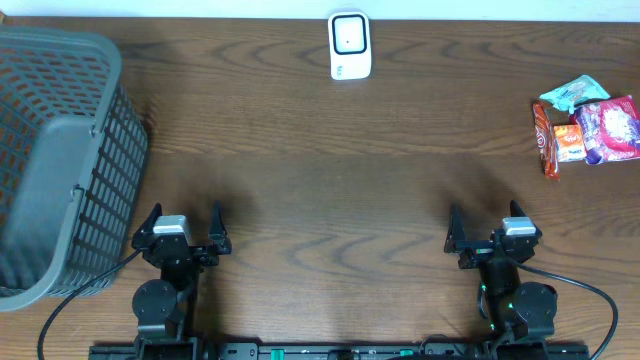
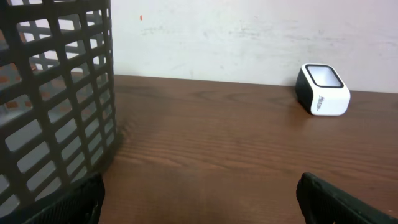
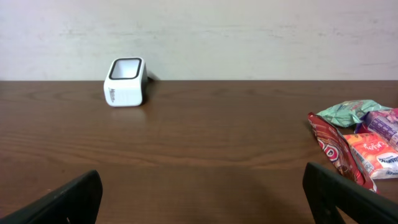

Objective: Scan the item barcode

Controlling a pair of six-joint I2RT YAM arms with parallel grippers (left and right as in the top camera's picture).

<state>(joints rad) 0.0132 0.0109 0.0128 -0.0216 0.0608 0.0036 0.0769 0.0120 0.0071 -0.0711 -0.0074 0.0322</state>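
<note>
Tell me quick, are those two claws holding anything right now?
Left gripper: open, holding nothing.
Right gripper: open, holding nothing.

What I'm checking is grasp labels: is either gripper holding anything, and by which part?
Nothing is held: the black left gripper and black right gripper both stand open and empty.

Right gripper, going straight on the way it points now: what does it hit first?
Nothing, it seems. The right gripper faces bare table as far as the wall. The white scanner sits left of that line and the snack packets sit right of it.
</note>
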